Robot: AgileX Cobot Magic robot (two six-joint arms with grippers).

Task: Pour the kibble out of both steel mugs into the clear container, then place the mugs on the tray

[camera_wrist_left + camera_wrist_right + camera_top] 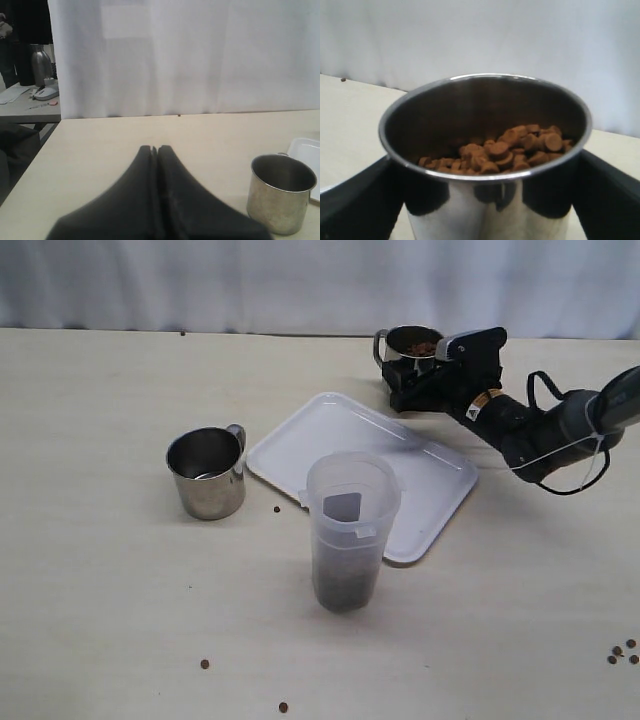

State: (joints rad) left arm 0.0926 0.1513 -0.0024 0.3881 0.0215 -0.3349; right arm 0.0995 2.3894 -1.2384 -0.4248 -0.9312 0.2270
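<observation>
A steel mug [410,343] with some brown kibble [505,150] in it stands at the far edge of the table, behind the white tray [330,430]. My right gripper [408,368] holds this mug [485,210], one finger against each side of its wall. The other steel mug [207,473] stands empty left of the tray and also shows in the left wrist view [282,200]. In front of the tray is the clear container [350,530], with kibble [345,585] in its lower part. My left gripper [154,148] is shut and empty, and it is outside the exterior view.
Loose pellets lie on the table near the empty mug [277,509], at the front [205,664] and at the right edge [622,652]. A white curtain [300,280] hangs behind the table. A side desk with a flask [41,65] stands beyond the table's left end.
</observation>
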